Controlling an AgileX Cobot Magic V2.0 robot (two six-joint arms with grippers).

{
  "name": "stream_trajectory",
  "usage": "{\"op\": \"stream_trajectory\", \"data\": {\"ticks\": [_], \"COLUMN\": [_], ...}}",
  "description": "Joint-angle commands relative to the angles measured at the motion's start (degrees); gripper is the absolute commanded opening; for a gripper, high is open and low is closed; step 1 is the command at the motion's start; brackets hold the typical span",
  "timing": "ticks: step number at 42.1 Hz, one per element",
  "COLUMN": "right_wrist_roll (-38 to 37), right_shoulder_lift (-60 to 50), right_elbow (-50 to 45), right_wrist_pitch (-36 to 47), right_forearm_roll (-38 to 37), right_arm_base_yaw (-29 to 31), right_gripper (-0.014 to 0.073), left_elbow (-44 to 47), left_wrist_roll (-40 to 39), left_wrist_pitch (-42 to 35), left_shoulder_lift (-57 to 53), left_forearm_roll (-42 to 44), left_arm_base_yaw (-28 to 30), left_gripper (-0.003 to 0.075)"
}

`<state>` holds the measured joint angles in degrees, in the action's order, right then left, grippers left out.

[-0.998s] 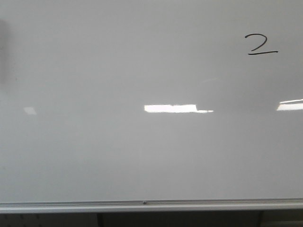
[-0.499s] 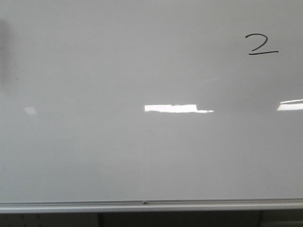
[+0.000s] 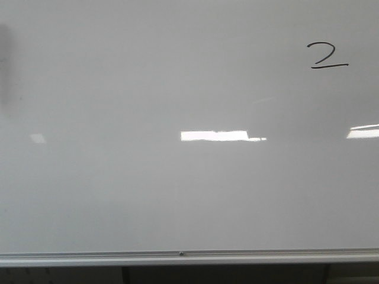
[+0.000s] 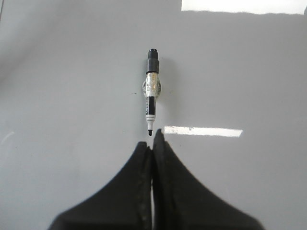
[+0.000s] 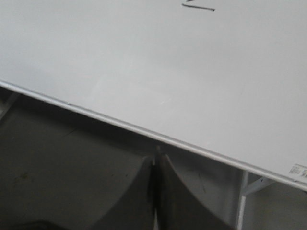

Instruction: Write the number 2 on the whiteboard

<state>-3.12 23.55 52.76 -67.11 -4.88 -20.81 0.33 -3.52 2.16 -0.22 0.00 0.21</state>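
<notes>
The whiteboard [image 3: 177,195] fills the front view, with its silver rail [image 3: 177,257] along the bottom. The number 2 [image 3: 327,56] is drawn in thin black at the upper right. Neither gripper shows in the front view. In the left wrist view my left gripper [image 4: 152,139] is shut with nothing between the jaws, over the board. A black-and-white marker [image 4: 151,91] lies just beyond the fingertips, tip toward them. My right gripper [image 5: 157,155] is shut and empty below the board's rail [image 5: 120,122]. The base stroke of the 2 [image 5: 199,5] shows far off.
Bright rectangular light reflections [image 3: 214,135] sit on the board. A dark smudge [image 3: 5,65] marks its left edge. Under the rail is a dark space with a white bracket [image 5: 244,191]. A small label [image 5: 297,171] is on the board just above the rail.
</notes>
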Motion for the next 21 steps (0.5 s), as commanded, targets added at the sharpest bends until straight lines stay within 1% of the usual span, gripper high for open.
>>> {"op": "stream_trajectory", "data": {"ticks": [1,4,6,16,21], "right_wrist_roll": [0.3,0.3,0.3,0.3,0.3], "right_shoulder_lift": [-2.4,-5.8,-8.8,-18.6,-21.6], "right_elbow": [-3.4,-9.5,-14.9,-34.5,-41.6], "right_wrist_pitch": [12.3,22.1,30.5,51.0,58.1], "right_forearm_roll": [-2.9,-2.9,-2.9,-1.7,-1.0], "right_arm_base_yaw": [2.6,5.9,8.1,14.3,16.7], "right_gripper": [-0.0069,-0.0069,-0.0069,-0.0069,-0.0069], "left_elbow": [1.9,1.9,1.9,1.9,1.9], "left_wrist_roll": [-0.5,-0.5,-0.5,-0.5,-0.5], "left_wrist_pitch": [-5.1,-5.1,-5.1,-5.1,-5.1], "left_shoulder_lift": [-1.7,-1.7,-1.7,-1.7,-1.7], "left_forearm_roll": [0.0,0.0,0.0,0.0,0.0], "left_arm_base_yaw": [-0.2,-0.2,-0.2,-0.2,-0.2], "left_gripper": [-0.002,-0.002,-0.002,-0.002,-0.002]}}
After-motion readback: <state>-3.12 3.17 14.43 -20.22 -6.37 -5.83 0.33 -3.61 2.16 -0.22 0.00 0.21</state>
